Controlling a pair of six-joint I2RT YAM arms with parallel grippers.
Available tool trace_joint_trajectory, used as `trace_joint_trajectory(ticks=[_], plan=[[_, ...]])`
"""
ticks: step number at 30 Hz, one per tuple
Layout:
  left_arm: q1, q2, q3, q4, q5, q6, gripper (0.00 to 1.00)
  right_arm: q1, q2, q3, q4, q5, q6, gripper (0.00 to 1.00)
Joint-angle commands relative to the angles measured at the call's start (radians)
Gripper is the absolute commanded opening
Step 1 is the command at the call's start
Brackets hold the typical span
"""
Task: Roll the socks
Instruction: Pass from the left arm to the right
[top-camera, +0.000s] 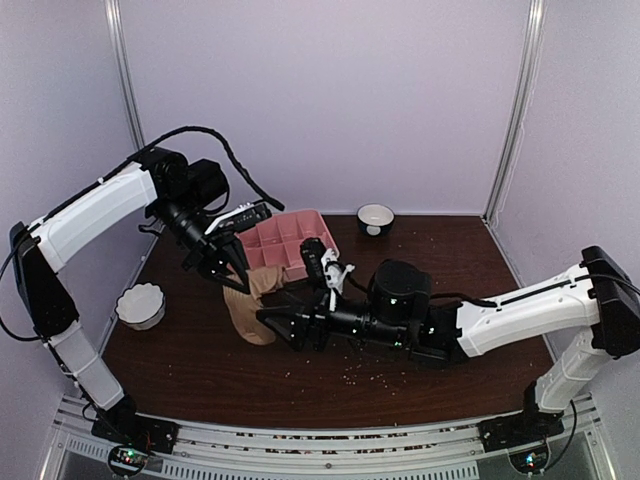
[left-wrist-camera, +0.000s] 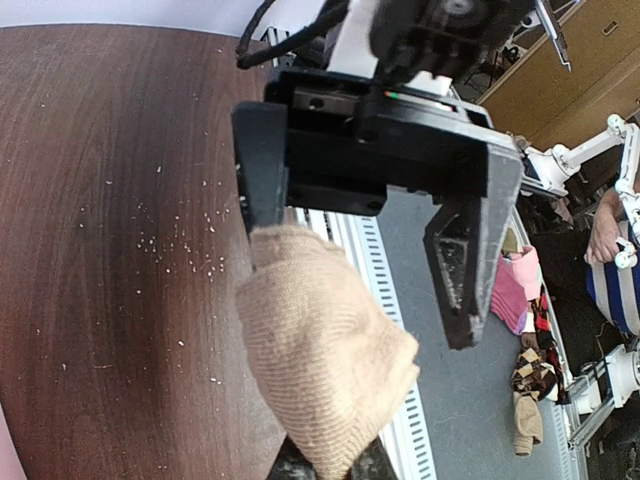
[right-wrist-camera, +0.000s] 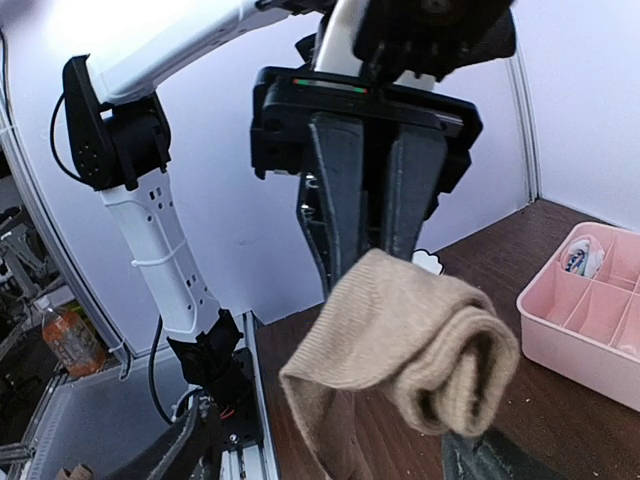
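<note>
The tan-brown sock (top-camera: 250, 312) hangs between my two grippers above the dark table, partly folded over on itself. My right gripper (top-camera: 270, 320) reaches in from the right. In the right wrist view its fingers (right-wrist-camera: 340, 190) stand wide apart, not shut on the sock. My left gripper (top-camera: 232, 278) is at the sock's upper end. In the left wrist view its jaws are shut on the sock (left-wrist-camera: 320, 350), holding it between them (left-wrist-camera: 262, 215). A pink sock-like cloth shows in the background of the left wrist view.
The pink compartmented tray (top-camera: 268, 243) stands just behind the sock and shows in the right wrist view (right-wrist-camera: 585, 330). A white fluted bowl (top-camera: 140, 305) is at the left. A small bowl (top-camera: 375, 217) is at the back. Crumbs (top-camera: 360, 372) lie on the table in front.
</note>
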Motion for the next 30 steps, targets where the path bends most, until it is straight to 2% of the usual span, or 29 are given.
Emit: trace_joint_trajectory(ticks=[1,5,7,10,16,19,21,23,28,30], plan=[[0.002,0.007,-0.01,0.025,0.032,-0.001,0.0,-0.011,-0.032,0.03,-0.093,-0.046,-0.101,0.76],[0.002,0.008,-0.014,0.028,0.029,-0.01,0.0,-0.003,-0.024,0.064,-0.136,0.037,-0.168,0.77],[0.002,0.006,-0.016,0.028,0.028,-0.011,0.0,0.019,-0.01,0.121,-0.242,0.183,-0.26,0.78],[0.002,0.001,-0.023,0.028,0.03,-0.01,0.0,0.032,0.006,0.148,-0.255,0.377,-0.31,0.78],[0.002,0.001,-0.024,0.027,0.036,-0.016,0.0,0.059,0.039,0.212,-0.294,0.473,-0.429,0.81],[0.002,0.001,-0.025,0.024,0.043,-0.015,0.0,0.063,0.032,0.208,-0.284,0.47,-0.47,0.78],[0.002,0.002,-0.024,0.022,0.044,-0.013,0.0,0.063,0.021,0.202,-0.282,0.45,-0.488,0.67],[0.001,0.003,-0.025,0.018,0.047,-0.009,0.0,0.061,0.01,0.198,-0.289,0.418,-0.496,0.43],[0.001,0.007,-0.018,0.007,0.054,0.004,0.0,0.056,-0.012,0.188,-0.292,0.334,-0.47,0.0],[0.0,0.007,-0.013,0.003,0.055,0.006,0.0,0.055,-0.01,0.193,-0.303,0.298,-0.448,0.0]])
